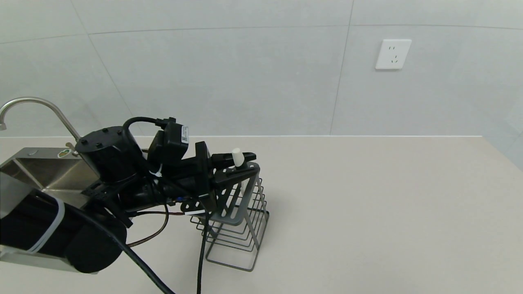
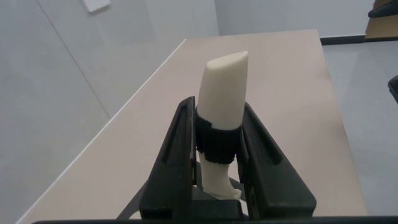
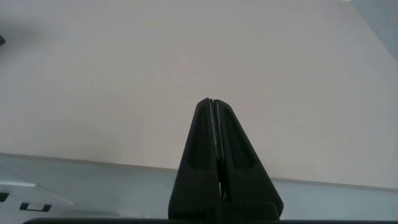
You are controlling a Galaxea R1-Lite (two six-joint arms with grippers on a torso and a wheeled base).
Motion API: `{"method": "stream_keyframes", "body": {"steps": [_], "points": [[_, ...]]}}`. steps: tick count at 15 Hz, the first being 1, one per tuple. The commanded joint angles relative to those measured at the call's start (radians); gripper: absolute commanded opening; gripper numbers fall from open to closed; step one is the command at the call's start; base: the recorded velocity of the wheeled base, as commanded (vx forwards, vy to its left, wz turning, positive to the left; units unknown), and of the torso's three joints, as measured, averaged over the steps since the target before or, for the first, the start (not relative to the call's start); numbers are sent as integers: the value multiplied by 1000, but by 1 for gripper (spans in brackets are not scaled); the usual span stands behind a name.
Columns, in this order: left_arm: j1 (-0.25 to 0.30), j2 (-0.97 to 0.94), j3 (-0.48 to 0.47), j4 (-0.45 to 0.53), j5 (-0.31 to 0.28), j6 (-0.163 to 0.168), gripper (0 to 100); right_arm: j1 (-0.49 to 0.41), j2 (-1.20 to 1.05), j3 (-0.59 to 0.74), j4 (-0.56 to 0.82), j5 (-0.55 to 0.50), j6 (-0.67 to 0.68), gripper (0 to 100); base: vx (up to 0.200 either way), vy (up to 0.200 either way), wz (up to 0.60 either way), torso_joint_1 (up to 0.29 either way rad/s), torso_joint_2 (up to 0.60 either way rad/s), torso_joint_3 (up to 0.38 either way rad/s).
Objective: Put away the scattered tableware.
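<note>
Your left claw [image 1: 242, 161] grips white handle [image 2: 225, 87] over rack [image 1: 235, 234], lined for drop-in; right claw [image 3: 214, 124] clenched, empty.

Beige countertop [image 1: 367, 204] meets a grey tiled wall [image 1: 224, 73] bearing a white socket [image 1: 393, 54], steel sink [image 1: 41, 171] at left

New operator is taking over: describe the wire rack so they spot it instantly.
Start at the steel sink on the left and look right along the beige counter. The wire rack stands there, beneath the left tool, which holds a white handle. Unlike the solid sink, it is an open cage of thin grey wire.
</note>
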Motion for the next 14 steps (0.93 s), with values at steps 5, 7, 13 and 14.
{"method": "stream_keyframes", "body": {"steps": [5,7,13,14], "points": [[0,5,25,6,-2,-3,100,0,1,0,0,0,-1,0,0,0,0,0,0,0],[0,5,34,1,-2,-3,100,0,1,0,0,0,1,0,0,0,0,0,0,0],[0,-61,31,-31,-2,-4,100,0,1,0,0,0,1,0,0,0,0,0,0,0],[0,-106,33,-31,-2,-4,100,0,1,0,1,0,1,0,0,0,0,0,0,0]]}}
